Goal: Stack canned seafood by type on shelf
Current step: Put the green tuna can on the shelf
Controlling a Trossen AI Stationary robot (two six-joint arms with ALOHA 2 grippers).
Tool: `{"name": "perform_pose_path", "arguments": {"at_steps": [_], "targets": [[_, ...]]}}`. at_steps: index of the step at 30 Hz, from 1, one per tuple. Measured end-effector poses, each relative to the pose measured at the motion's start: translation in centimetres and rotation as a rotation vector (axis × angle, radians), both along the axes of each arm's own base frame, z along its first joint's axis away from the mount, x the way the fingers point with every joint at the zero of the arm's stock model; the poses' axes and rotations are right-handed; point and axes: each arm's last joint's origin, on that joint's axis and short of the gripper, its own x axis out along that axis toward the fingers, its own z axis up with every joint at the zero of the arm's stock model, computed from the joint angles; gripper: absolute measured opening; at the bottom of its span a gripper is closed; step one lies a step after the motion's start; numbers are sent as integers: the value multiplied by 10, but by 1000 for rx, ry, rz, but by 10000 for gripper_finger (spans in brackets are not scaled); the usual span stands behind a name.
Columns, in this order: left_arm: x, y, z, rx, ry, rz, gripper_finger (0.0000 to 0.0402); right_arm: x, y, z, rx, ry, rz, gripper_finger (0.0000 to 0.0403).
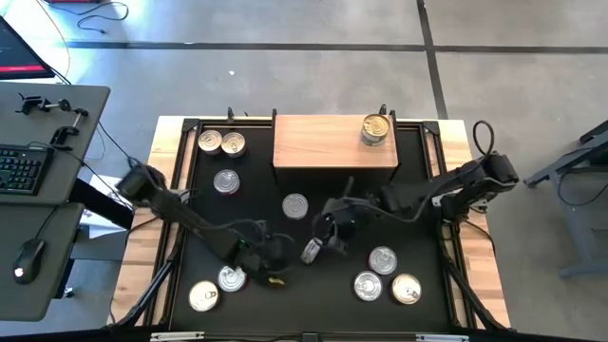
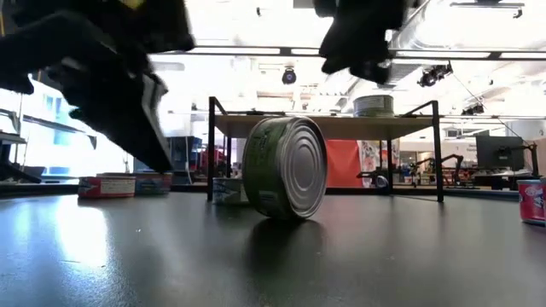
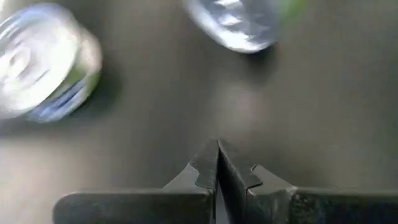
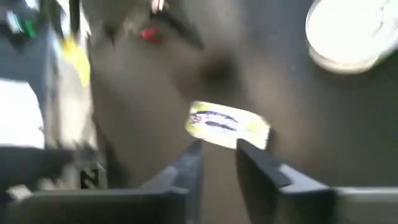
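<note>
The wooden shelf stands at the back of the black mat, with one tin on its top near the right end. A green-labelled tin stands on its edge mid-mat. My right gripper hovers just beside it, its fingers a narrow gap apart with nothing between them. My left gripper is shut and empty, low over the mat left of that tin. More canned seafood lies flat around them.
Two tins sit by the shelf's left end, with single ones at the left and centre. Two tins lie front left and three front right. A desk with a keyboard stands left of the table.
</note>
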Motion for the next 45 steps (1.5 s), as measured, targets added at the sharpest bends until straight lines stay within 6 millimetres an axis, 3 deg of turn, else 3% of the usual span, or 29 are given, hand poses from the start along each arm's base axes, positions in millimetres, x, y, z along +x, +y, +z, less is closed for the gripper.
{"name": "perform_pose_path", "arguments": {"at_steps": [7, 10, 13, 22, 29, 34, 40, 45], "targets": [[-47, 29, 37, -207, -185, 196, 0, 27, -1, 3, -334, 70, 453, 255], [-57, 36, 48, -271, -249, 242, 0, 41, 5, 0, -416, 66, 592, 288], [-63, 41, 53, -283, -293, 279, 0, 56, 12, -10, -480, 65, 683, 296], [-64, 42, 57, -256, -310, 246, 0, 84, 20, -46, -531, 198, 794, 297], [-68, 43, 65, -227, -308, 166, 0, 90, 22, -64, -536, 240, 830, 294], [-81, 57, 91, -204, -384, 87, 0, 90, 26, -59, -562, 249, 789, 251], [-101, 84, 121, -154, -478, 54, 0, 96, 30, -45, -518, 217, 670, 131], [-115, 99, 134, -103, -527, 36, 0, 101, 30, -21, -499, 214, 541, 121]]}}
